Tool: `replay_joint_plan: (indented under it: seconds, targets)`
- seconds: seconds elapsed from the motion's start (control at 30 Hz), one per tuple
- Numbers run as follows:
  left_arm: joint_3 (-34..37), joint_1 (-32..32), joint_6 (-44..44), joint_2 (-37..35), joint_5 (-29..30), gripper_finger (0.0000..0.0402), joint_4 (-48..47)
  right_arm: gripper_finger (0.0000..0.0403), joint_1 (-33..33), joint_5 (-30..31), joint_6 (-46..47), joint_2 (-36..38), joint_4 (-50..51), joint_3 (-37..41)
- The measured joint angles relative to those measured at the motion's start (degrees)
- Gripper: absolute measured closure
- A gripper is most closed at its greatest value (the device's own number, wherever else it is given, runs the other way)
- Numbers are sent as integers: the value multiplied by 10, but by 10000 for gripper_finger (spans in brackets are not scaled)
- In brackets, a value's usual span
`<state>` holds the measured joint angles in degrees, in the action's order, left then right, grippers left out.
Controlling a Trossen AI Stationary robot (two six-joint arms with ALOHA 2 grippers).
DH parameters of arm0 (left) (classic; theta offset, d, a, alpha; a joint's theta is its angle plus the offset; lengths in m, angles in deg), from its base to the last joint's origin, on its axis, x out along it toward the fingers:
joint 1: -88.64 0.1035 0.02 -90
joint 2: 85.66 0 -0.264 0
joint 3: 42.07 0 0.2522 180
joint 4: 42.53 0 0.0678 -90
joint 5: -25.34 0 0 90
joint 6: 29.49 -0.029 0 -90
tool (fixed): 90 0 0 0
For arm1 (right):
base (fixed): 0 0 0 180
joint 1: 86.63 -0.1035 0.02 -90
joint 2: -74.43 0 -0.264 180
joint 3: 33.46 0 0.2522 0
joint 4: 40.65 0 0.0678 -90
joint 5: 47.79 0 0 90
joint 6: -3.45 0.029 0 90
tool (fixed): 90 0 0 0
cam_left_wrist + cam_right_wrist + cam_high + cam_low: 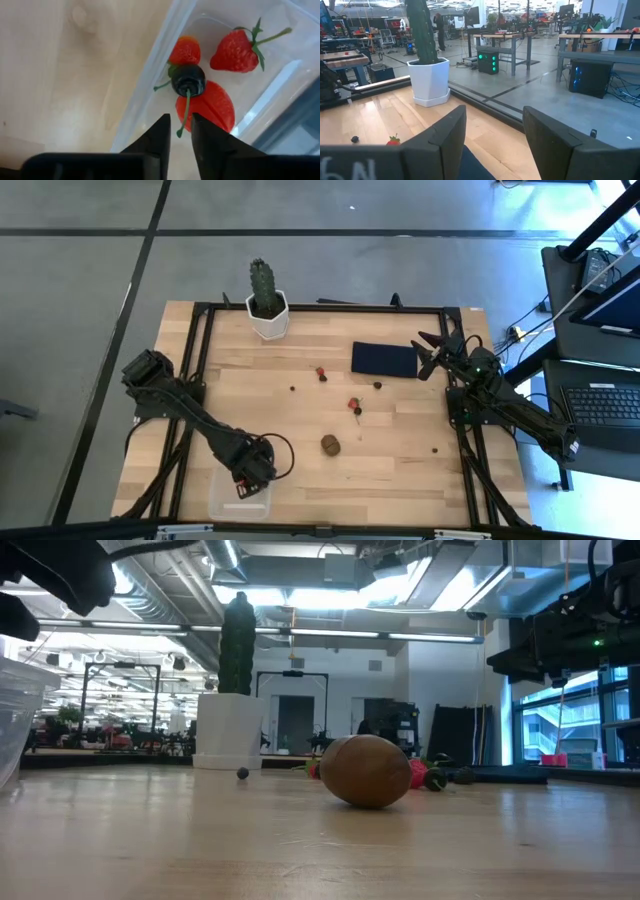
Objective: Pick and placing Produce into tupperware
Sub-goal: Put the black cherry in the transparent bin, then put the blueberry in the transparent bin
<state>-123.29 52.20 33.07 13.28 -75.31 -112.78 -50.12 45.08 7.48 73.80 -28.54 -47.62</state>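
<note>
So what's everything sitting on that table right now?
Clear plastic box: one, colourless, near edge under the left arm; holds three red strawberries and a dark stemmed berry.
Brown oval kiwi-like fruit: one, table middle.
Loose red strawberries: a few, mid-table.
Tiny dark berries: several, scattered.
Flat dark navy rectangle: one, far right.
Green cactus in white pot: one, far edge.
Left hand: over the box, slightly parted.
Right hand: open, by the rectangle.

Strawberries [236, 50] red, green stems; berry [188, 80] dark, glossy; tupperware [165, 65] clear; kiwi [330, 444] brown; tabletop [400, 470] pale wood; cactus [263, 288] green, pot [270, 322] white; mat [383, 359] navy.
</note>
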Motion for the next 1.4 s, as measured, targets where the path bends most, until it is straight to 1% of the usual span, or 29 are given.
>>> replay_joint_plan:
  seconds: [0.2,0.4,0.63,0.8,1.0,1.13,1.4]
  targets:
    - [0,21,-37,-3,-20,298,-7,205,0,0,-2,0,0,0]
    - [0,33,-47,-39,-14,281,-6,205,0,0,-2,0,0,0]
    - [0,41,-89,-113,81,268,-21,205,0,0,-2,0,0,0]
    - [0,56,-186,-154,141,263,-26,205,0,0,-2,0,0,0]
    - [-1,88,-214,-157,226,250,-19,205,0,0,-2,0,0,0]
    - [0,120,-261,-149,238,215,-18,205,0,0,-2,0,0,0]
    - [0,207,-359,-144,279,109,-17,205,0,0,-6,0,0,0]
